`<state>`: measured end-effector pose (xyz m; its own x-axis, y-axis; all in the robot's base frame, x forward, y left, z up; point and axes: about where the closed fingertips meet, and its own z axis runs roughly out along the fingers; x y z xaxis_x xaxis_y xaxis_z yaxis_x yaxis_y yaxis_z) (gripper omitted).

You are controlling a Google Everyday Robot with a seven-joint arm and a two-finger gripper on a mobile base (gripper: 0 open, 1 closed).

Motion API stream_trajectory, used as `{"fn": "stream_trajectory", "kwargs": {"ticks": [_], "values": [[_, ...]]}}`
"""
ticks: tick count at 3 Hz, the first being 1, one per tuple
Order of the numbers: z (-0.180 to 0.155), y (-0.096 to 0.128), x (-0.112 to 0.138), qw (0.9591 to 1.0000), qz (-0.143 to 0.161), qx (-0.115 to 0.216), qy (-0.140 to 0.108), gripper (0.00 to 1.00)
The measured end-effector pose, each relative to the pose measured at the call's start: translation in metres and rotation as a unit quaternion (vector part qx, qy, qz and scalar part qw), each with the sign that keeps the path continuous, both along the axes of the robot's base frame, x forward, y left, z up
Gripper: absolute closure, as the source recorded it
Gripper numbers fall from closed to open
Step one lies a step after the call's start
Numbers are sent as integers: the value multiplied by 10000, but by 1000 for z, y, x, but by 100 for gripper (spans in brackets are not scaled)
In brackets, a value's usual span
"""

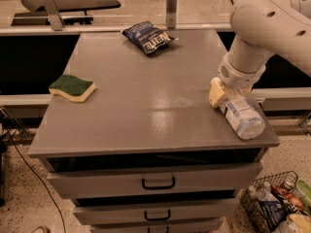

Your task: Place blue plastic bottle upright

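The blue plastic bottle point(241, 114) lies on its side near the front right corner of the grey table point(146, 81). Its base points toward the table's front edge. It is clear and pale bluish, with a white-and-blue label. My gripper point(225, 96) is at the bottle's upper end, closed around it, with one cream finger point(216, 92) showing on the bottle's left side. The other finger and the bottle's cap are hidden behind the wrist. The white arm reaches in from the upper right.
A green-and-yellow sponge point(72, 88) lies near the table's left edge. A dark blue snack bag point(147, 37) lies at the back middle. Drawers point(158, 182) sit under the tabletop. A wire basket of bottles point(277, 208) stands on the floor at the front right.
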<state>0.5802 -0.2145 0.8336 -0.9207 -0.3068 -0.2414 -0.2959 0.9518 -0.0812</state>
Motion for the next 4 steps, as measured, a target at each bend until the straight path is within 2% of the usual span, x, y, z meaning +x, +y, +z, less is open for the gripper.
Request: {"fn": "stream_trajectory", "kwargs": {"ticks": [1,2,3,4], "values": [[12,13,10,9988,294,18,-392,100],[45,36,31,9891,823,70,-1215,100],[83,60,48,9699,1373,314,-1989,100],[118,80,61,9410,1836,783,-2733,100]]}}
